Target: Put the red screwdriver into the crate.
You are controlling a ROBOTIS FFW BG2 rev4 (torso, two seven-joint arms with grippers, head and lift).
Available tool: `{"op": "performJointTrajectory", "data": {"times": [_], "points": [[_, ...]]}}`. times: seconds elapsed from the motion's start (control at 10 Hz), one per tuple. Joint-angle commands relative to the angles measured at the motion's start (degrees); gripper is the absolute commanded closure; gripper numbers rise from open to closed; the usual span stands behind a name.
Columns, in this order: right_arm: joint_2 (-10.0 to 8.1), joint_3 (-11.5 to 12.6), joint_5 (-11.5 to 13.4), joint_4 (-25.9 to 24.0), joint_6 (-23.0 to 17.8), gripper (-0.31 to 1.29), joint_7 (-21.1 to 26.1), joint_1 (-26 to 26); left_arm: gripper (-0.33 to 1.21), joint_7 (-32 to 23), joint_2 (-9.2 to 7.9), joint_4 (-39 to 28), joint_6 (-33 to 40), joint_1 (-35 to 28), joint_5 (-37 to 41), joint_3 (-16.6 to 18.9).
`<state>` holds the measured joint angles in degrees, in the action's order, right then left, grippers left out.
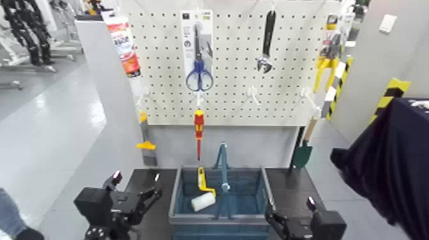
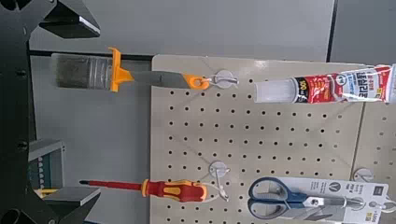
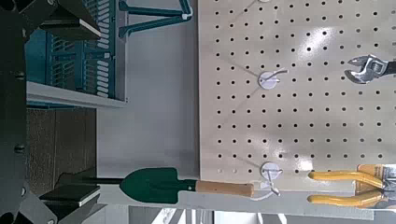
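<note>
The red screwdriver (image 1: 198,129) hangs tip down from a hook on the white pegboard (image 1: 236,96), just behind and above the crate (image 1: 176,195); the left wrist view shows the red screwdriver (image 2: 174,189) too. The blue-grey crate stands on the dark table with its tall handle bar (image 1: 221,167) up, and part of the crate (image 3: 73,58) shows in the right wrist view. My left gripper (image 1: 136,184) is open, low at the crate's left, well below the screwdriver. My right gripper (image 1: 290,215) is open, low at the crate's right. Both hold nothing.
A yellow-handled paint roller (image 1: 203,195) lies in the crate. On the board hang blue scissors (image 1: 198,71), a wrench (image 1: 266,39), yellow pliers (image 1: 324,67), a green trowel (image 1: 302,152) and a paintbrush (image 1: 146,142). A dark cloth hangs at the right.
</note>
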<state>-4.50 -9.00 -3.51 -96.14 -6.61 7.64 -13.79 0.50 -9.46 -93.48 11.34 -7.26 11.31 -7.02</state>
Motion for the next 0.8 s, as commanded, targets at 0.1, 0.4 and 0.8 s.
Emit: {"op": "performJointTrajectory", "data": {"times": [0.1, 0.4, 0.8], "points": [[0.2, 0.21, 0.0, -0.02, -0.07, 0.14, 0.01, -0.19, 0.11, -0.85, 0.49, -0.13, 0.09, -1.01, -2.34, 1.04], [0.2, 0.3, 0.0, -0.02, 0.11, 0.14, 0.01, -0.19, 0.11, -1.73, 0.75, -0.74, -0.79, -2.41, -4.19, 2.01], [0.37, 0.3, 0.0, -0.02, 0.02, 0.14, 0.01, -0.27, 0.11, -0.33, 0.75, -0.83, -2.99, -1.36, -3.49, 1.92]]}}
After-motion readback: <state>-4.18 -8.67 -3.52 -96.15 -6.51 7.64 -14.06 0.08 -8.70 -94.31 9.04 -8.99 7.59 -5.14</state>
